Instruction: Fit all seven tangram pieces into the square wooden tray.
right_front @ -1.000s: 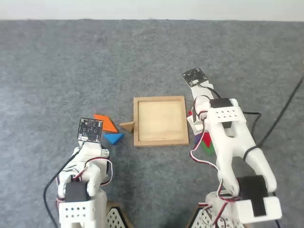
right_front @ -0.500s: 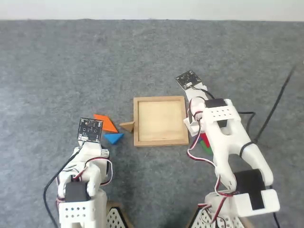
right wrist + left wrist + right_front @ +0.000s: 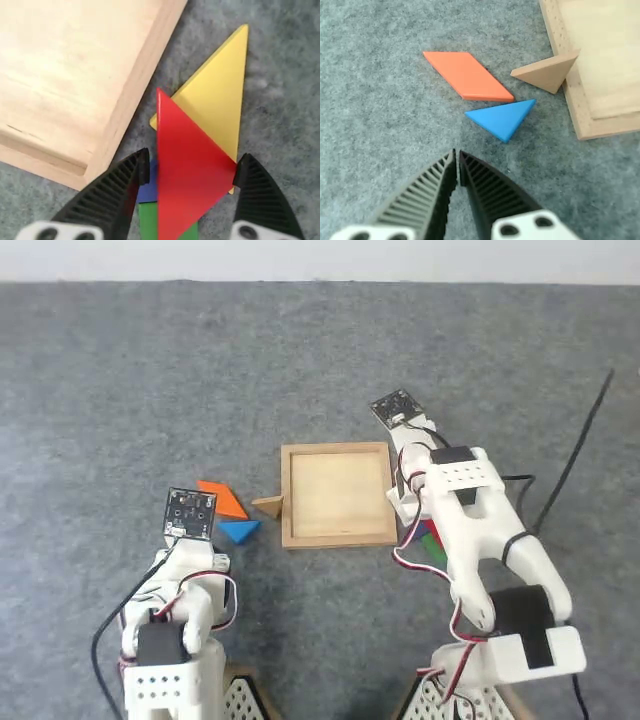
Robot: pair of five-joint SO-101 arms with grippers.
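The whole table is being covered by a grey felt-like mat (image 3: pixel 150 360), and a pale wall strip (image 3: pixel 320 258) is being seen along its far edge. A black cable (image 3: pixel 580 470) is being trailed across the mat on the right.

The square wooden tray (image 3: pixel 340 538) is being kept at the middle of the mat, between the two arms. On its left side an orange parallelogram (image 3: pixel 468 76) and a blue triangle (image 3: pixel 501 117) are lying flat on the felt, just beside each other. A wood-coloured triangle (image 3: pixel 547 74) is being propped with one corner on the tray's rim.

The left gripper (image 3: pixel 456 152) is being held above the felt near the blue triangle, its jaws pressed together with nothing between them.

On the tray's right side a red triangle (image 3: pixel 187 170) is lying over part of a yellow triangle (image 3: pixel 220 95), with a green piece (image 3: pixel 147 222) and a small blue piece (image 3: pixel 147 192) partly hidden under it. The right gripper (image 3: pixel 192 165) is being held over this pile, its jaws spread wide to either side of the red triangle.
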